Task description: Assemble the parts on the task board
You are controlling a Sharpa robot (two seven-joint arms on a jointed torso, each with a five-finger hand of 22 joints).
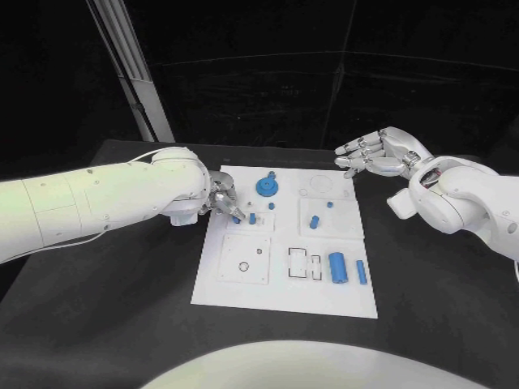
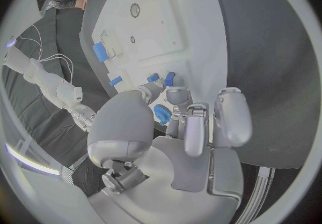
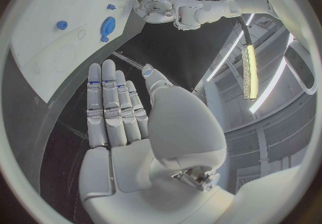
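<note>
We keep our left hand (image 1: 221, 201) fingers pinching the small blue peg (image 1: 238, 217) upright over the task board (image 1: 285, 288) (right hand (image 1: 376, 154) open, idle).

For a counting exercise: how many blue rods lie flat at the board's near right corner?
2: a thick rod and a thin rod side by side, the thin one nearer the board's right edge. The left hand may hide other parts farther back.

A robot lab: black table (image 1: 119, 324), dark curtained walls, a white task board (image 1: 285, 279), strip lights (image 3: 249, 71) overhead.
</note>
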